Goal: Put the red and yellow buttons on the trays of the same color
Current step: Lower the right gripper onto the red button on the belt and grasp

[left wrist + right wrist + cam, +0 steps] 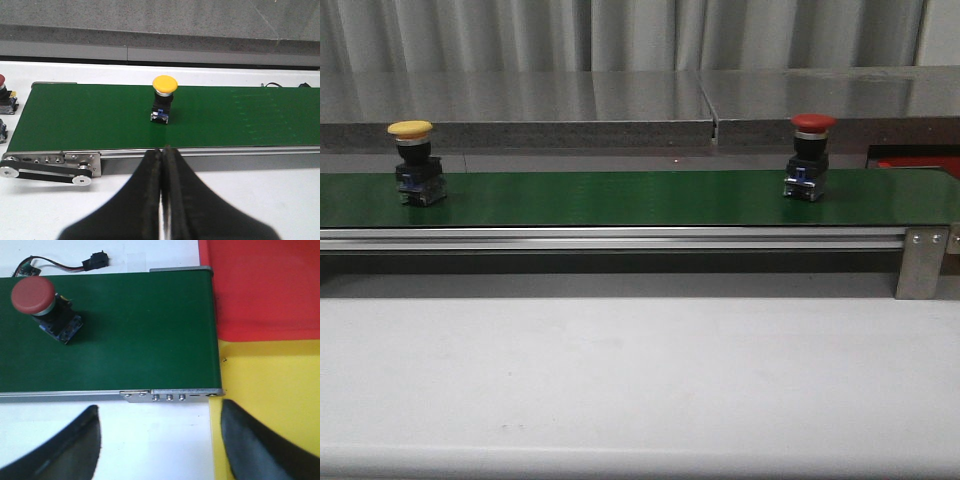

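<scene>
1. Standing upright on the green belt (620,198), toward its left end in the front view, we list the yellow button (416,160) on its black-and-blue base.
2. We list the red button (810,156), also upright, toward the belt's right end and well apart from the yellow one.
3. We find the red tray (265,285) and the yellow tray (280,390) side by side just past the belt's end in the right wrist view; the front view gives only a red sliver at its right edge.
4. We note the left gripper (163,195) with fingers pressed together, empty, on the near side of the belt from the yellow button; only its wrist view shows it.
5. We note the right gripper (160,445) spread wide and empty, one finger over the yellow tray.
6. We catch part of another red-capped button (4,95) beyond the belt's roller end, seen only from the left wrist.
</scene>
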Motion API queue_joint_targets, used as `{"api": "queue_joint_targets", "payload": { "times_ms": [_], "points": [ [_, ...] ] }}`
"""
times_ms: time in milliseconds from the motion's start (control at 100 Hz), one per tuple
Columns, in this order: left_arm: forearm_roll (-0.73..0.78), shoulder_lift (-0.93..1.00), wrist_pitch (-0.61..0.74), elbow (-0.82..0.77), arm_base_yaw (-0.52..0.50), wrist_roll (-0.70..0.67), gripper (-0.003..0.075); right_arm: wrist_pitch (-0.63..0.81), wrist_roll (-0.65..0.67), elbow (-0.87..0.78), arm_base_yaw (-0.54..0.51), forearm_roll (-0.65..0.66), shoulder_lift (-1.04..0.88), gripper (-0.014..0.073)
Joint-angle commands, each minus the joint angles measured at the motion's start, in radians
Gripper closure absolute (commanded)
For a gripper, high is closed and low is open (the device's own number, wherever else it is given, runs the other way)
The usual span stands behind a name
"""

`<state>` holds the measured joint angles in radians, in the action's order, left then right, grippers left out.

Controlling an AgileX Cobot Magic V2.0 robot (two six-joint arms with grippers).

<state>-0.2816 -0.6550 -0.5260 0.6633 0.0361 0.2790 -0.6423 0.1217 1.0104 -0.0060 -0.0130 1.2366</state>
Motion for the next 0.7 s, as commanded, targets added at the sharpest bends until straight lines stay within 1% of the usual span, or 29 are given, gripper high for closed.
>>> {"api": "queue_joint_targets", "payload": {
  "times_ms": [0,140,290,390,690],
  "points": [
    [-0.023,0.002,0.076,0.025,0.01,-0.004,0.0739,0.085,-0.033,0.038,0.001,-0.029,-0.016,0.0014],
    [-0.023,0.002,0.084,0.025,0.01,-0.004,0.0739,0.078,-0.11,0.083,0.001,-0.116,0.035,0.002],
    [-0.023,0.002,0.091,0.025,0.01,-0.004,0.0739,0.023,-0.236,0.175,0.001,-0.219,0.15,0.002],
    [-0.023,0.002,0.091,0.025,0.01,-0.004,0.0739,0.001,-0.283,0.233,0.001,-0.267,0.226,0.002],
    [-0.023,0.002,0.091,0.025,0.01,-0.004,0.0739,-0.031,-0.315,0.4,0.002,-0.274,0.408,0.002]
  ]
}}
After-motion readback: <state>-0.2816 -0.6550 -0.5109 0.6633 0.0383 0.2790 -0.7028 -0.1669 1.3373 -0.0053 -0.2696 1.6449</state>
